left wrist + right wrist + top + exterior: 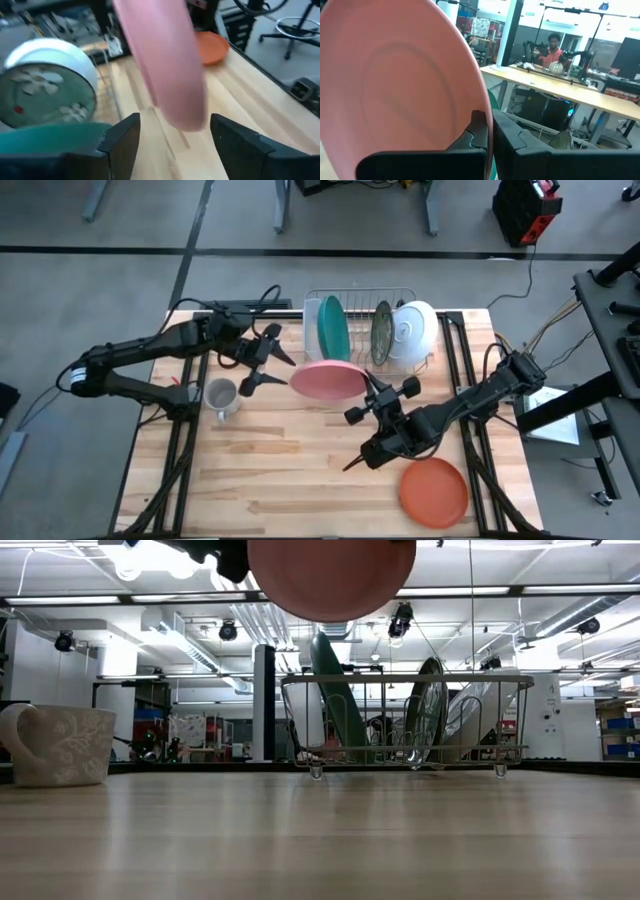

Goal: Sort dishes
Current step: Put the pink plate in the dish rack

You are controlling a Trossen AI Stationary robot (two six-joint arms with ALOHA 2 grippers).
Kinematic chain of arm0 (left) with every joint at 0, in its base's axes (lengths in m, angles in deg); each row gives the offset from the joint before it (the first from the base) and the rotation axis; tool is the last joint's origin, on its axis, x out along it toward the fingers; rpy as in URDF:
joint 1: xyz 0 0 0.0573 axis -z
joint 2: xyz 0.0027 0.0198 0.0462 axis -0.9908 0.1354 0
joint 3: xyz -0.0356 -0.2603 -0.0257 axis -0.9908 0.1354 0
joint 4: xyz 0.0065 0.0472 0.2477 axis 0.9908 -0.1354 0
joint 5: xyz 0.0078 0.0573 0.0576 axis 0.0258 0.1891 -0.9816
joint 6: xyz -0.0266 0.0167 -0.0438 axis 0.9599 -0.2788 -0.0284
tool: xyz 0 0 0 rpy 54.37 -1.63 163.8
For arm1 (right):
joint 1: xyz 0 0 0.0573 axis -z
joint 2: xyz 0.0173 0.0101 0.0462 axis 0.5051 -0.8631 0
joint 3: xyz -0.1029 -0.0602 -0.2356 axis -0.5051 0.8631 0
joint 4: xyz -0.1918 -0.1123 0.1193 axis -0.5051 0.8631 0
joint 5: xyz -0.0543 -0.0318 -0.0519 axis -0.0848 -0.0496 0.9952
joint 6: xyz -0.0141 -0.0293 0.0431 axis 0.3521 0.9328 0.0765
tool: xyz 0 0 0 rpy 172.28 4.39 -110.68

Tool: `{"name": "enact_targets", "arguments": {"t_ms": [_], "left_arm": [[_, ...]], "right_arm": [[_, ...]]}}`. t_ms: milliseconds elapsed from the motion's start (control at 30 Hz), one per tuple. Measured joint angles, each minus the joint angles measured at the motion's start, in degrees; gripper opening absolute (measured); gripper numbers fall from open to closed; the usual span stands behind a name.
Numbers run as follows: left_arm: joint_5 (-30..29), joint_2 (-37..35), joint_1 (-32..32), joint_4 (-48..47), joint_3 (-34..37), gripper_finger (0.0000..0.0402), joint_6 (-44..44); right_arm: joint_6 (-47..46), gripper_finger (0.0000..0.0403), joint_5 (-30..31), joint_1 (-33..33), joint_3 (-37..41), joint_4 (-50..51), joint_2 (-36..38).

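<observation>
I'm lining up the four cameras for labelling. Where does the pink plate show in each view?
High view: pink plate at table centre, in front of the dish rack, right gripper on its rim.
Low view: top centre, lifted off the table.
Left wrist view: centre, tilted.
Right wrist view: fills the left side, clamped.
Shared landmark: the dish rack.

Pink plate (329,380) blocks the rack (430,358) front; near boards (280,480) open.

Grey floor (120,220) surrounds the wooden table (300,470); ceiling lights (150,560) glow overhead.
</observation>
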Motion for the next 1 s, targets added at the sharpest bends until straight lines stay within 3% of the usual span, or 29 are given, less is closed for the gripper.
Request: {"name": "enact_targets", "arguments": {"t_ms": [200,433,567,700,867,933,1000], "left_arm": [[3.26,1.02,0.04,1.73,-0.65,0.0233,5.21],[1.5,6.7,-0.12,9.3,-0.27,0.0232,11.88],[1.84,9.33,-0.02,9.99,-1.64,0.0228,10.65],[1.7,9.99,-0.26,10.42,-2.8,0.0172,8.41],[-1.86,10.27,-0.53,11.02,-3.19,0.0038,5.01],[-2.0,10.27,-0.87,10.91,-3.33,0.002,3.46],[-2.06,10.26,-1.06,10.66,-3.38,0.0027,1.29]], "right_arm": [[0.27,0.0,-0.01,1.07,-0.06,-0.71,-0.29],[0.43,0.0,1.07,1.95,-0.03,-6.1,-1.05],[-1.32,0.0,-3.63,1.55,0.0,-7.56,-1.44],[-2.97,0.0005,-8.75,1.29,0.01,-7.59,-0.79],[-3.73,0.0041,-14.07,0.99,-0.12,-8.57,-0.79],[-3.09,0.0064,-16.26,0.98,-0.19,-8.47,-0.63],[-2.11,0.009,-18.52,1.01,-0.17,-8.14,-0.16]]}}
